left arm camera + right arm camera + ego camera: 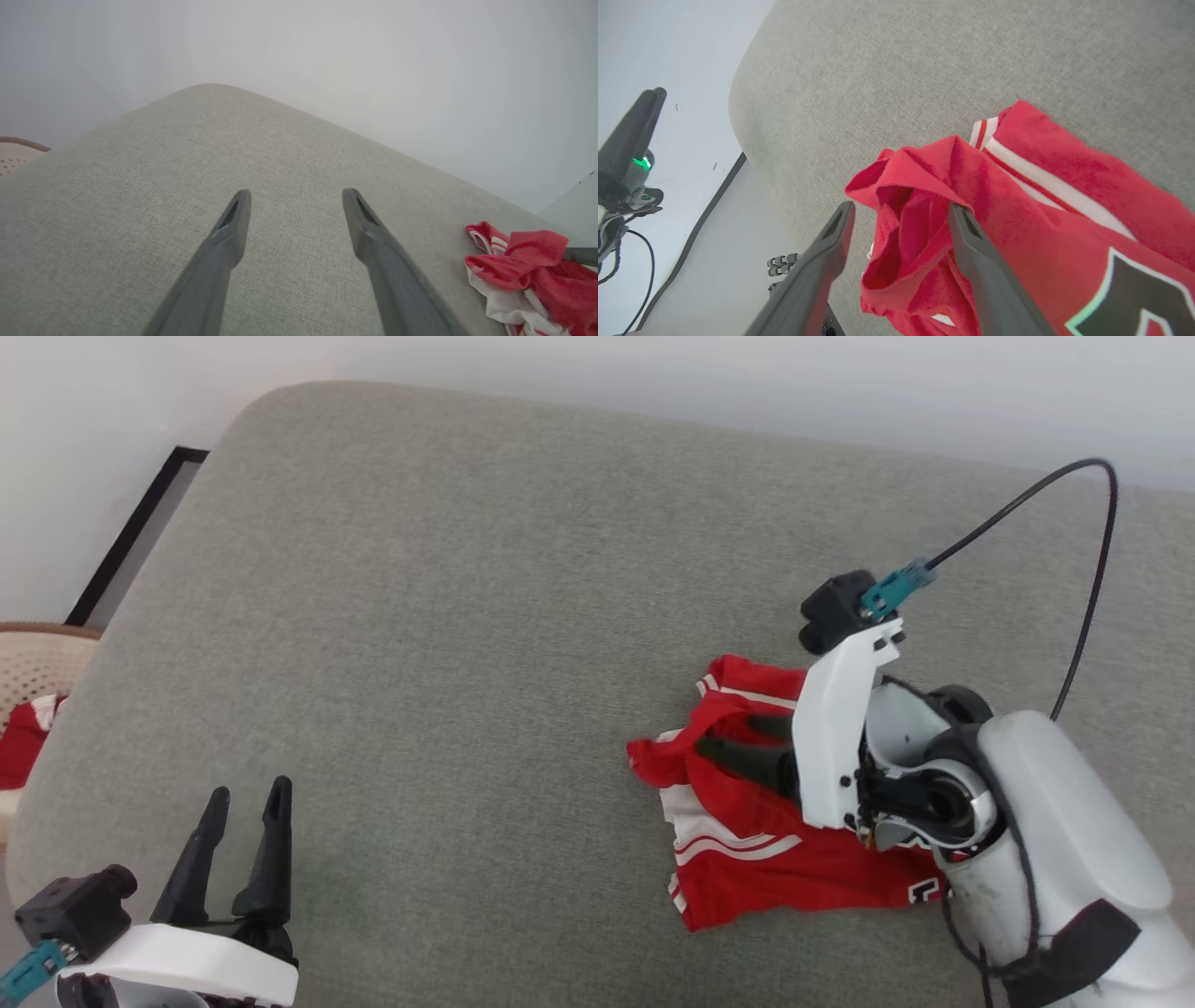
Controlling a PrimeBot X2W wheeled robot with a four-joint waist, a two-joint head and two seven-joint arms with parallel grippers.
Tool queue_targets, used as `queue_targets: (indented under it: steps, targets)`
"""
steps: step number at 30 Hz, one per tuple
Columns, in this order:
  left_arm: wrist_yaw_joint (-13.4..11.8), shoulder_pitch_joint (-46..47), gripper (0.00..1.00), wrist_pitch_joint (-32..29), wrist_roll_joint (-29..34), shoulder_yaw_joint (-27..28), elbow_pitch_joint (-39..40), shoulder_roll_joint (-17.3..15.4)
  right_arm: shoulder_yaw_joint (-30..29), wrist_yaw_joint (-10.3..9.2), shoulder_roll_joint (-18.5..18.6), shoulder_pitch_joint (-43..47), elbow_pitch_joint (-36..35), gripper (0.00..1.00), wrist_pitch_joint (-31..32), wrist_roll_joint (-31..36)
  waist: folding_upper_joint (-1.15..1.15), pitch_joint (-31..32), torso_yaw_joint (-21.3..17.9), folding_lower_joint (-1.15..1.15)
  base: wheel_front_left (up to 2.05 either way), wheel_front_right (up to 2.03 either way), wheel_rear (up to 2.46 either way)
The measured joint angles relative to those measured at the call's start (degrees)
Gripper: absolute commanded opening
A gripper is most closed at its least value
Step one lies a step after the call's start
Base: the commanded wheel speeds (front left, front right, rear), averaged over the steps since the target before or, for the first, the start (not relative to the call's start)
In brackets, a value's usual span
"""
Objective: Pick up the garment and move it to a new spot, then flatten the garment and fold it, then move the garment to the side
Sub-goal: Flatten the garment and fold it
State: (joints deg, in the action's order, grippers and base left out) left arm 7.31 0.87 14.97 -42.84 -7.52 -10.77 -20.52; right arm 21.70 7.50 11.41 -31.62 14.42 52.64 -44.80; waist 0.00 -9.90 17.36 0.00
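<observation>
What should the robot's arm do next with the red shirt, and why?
Probably lift the right gripper clear of the garment. Its fingers stand open around a bunched red fold, gripping nothing, and the shirt lies crumpled on the grey cushion. The left gripper, also open, is far off, so both could then spread it flat.

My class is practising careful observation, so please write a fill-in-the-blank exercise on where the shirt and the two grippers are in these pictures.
1. The garment lies on a ___ cushion.
2. The left gripper, away from the garment, has its jaws ___.
3. A fold of the garment sits ___ the spread fingers of the right gripper.
4. The basket is at the head view's ___ edge.

Missing words: grey; open; between; left.
</observation>
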Motion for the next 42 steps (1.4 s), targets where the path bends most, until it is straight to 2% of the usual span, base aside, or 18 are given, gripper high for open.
queue_targets:
  steps: [8,19,28,35,42]
  targets:
    - [0.01,-0.71,1.0,0.01,0.05,0.82,0.48,-0.49,-2.52,0.0,2.79,0.08,-5.67,1.0,-1.38,-1.55,0.0,1.24,-2.83,0.0,0.0,0.0,0.0]
    - [0.01,-2.91,1.0,0.01,0.33,2.12,1.72,-2.01,-9.96,0.0,5.57,5.91,-12.55,1.0,-8.69,0.25,0.0,3.53,-7.4,0.0,0.0,0.0,0.0]
    - [-0.54,-5.88,1.0,0.01,1.94,3.49,3.16,-2.83,-15.59,0.0,7.13,14.01,-14.36,1.0,-22.8,2.03,0.0,6.4,-11.68,0.0,0.0,0.0,0.0]
    - [-0.75,-7.76,1.0,0.01,3.85,4.58,3.2,-3.08,-14.92,0.0,10.04,20.0,-12.78,1.0,-36.52,4.27,0.0,9.23,-14.0,0.0,0.0,0.0,0.0]
    - [-0.77,-9.4,1.0,0.01,8.89,7.28,4.66,-2.48,-12.66,0.0,12.52,23.84,-8.38,1.0,-48.7,7.55,0.0,11.17,-15.57,0.0,0.0,0.0,0.0]
